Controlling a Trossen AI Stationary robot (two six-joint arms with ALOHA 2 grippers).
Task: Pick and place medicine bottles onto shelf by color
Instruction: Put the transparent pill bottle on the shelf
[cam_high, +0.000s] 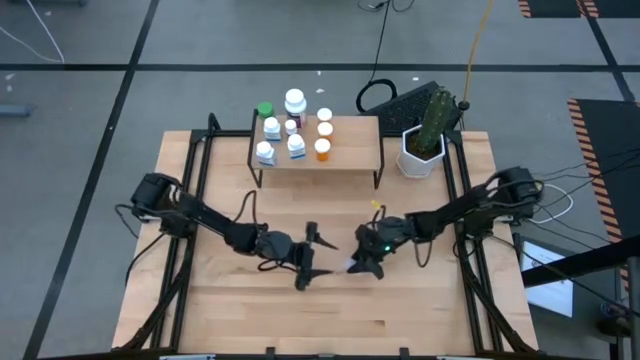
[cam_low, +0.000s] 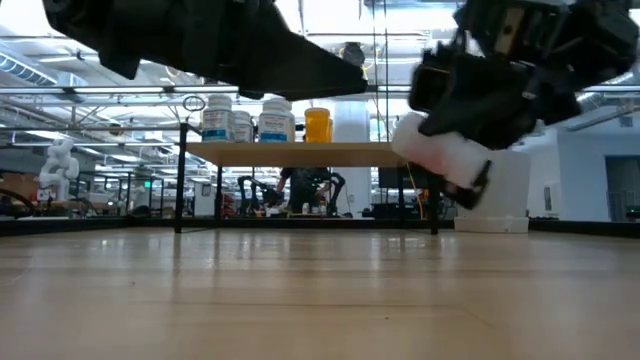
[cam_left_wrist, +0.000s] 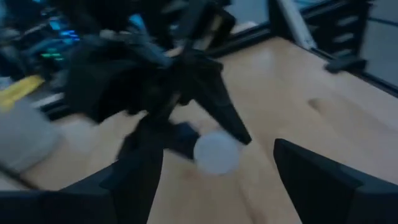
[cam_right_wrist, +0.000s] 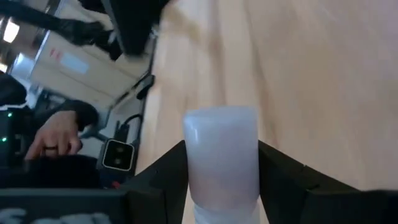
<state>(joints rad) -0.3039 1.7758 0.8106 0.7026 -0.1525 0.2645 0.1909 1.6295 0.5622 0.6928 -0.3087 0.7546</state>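
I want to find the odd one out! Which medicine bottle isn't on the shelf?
The pale bottle clamped in the right gripper, held above the table in front of the shelf. All the other bottles stand on that shelf.

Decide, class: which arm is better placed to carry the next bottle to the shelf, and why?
Right. The right gripper is already shut on a pale bottle, lifted off the table. The left gripper hangs open and empty beside it, so it would probably need to pick something up before going to the shelf.

Ten bottles (cam_high: 295, 101), one shelf (cam_high: 352, 150)
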